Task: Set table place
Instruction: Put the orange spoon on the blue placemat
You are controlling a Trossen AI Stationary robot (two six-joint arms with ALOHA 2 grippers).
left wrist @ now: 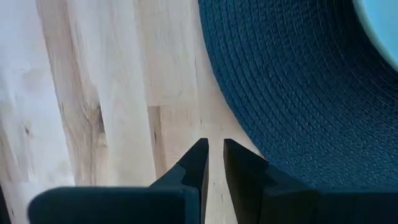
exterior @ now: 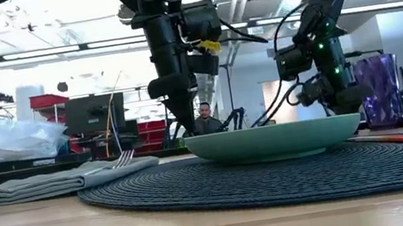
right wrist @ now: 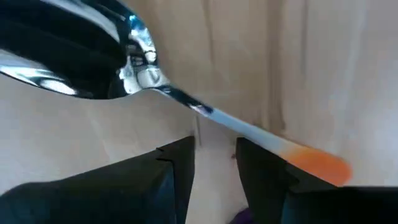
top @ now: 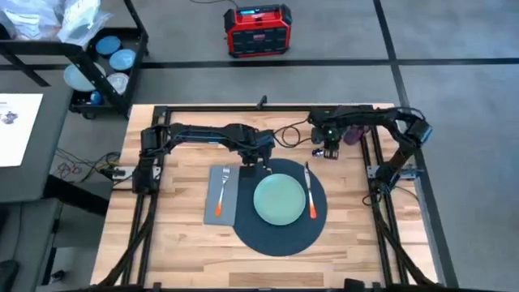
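Note:
The dark round mat lies mid-table with the pale green plate on it. Left of it is the grey napkin, and the fork rests on top. An orange-handled knife lies on the mat right of the plate. The purple cup stands at the far right. My left gripper hovers over bare wood by the mat's far-left rim, open by a narrow gap and holding nothing. My right gripper is open, low beside the cup, with the spoon lying just past its fingertips. My right gripper points down at the spoon's handle, which runs slantwise past both fingertips. The orange end is to one side and the bowl to the other. Whether a fingertip touches the handle cannot be told.
A black cart with blue plates stands off the table's far-left corner, and a red box sits on the floor behind. Bare wood lies along the near edge. A person sits in the room beyond.

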